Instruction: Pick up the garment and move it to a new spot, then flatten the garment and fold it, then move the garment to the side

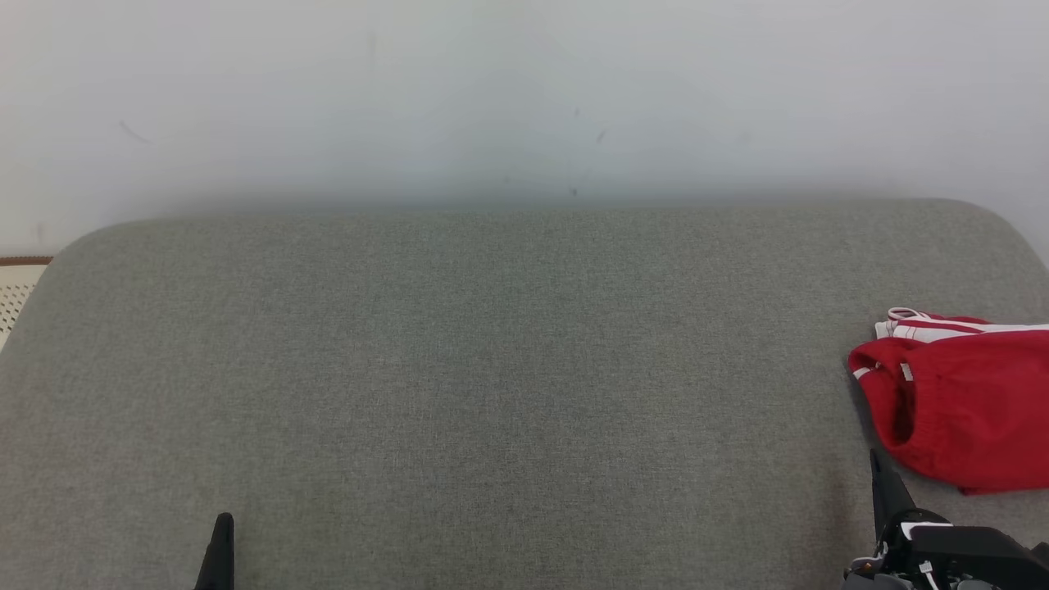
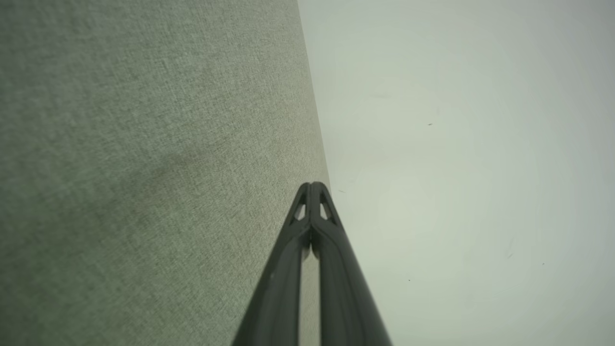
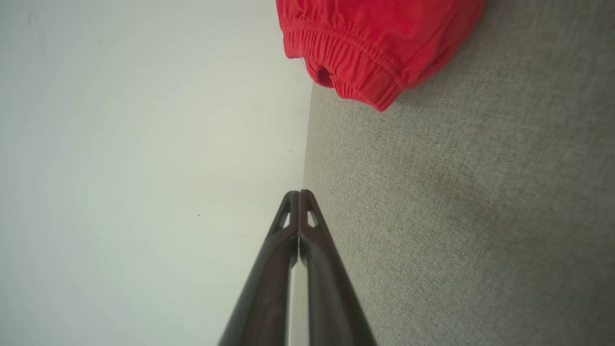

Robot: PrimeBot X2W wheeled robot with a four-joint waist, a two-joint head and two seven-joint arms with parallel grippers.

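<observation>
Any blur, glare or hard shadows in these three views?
Head view: even, soft light, no glare; red garment cut by the right edge. Left wrist view: faint shadow on the grey fabric surface beside the left pincer. Right wrist view: right pincer and garment fairly sharp.

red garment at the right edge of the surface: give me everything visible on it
The red garment looks like soft sportswear, folded into a compact bundle. A gathered elastic band with an opening faces the robot; white stripes show along its far edge. It lies on the grey fabric surface at the robot's right, cut off by the head view's edge. The shut right pincer points toward it, not touching.
</observation>
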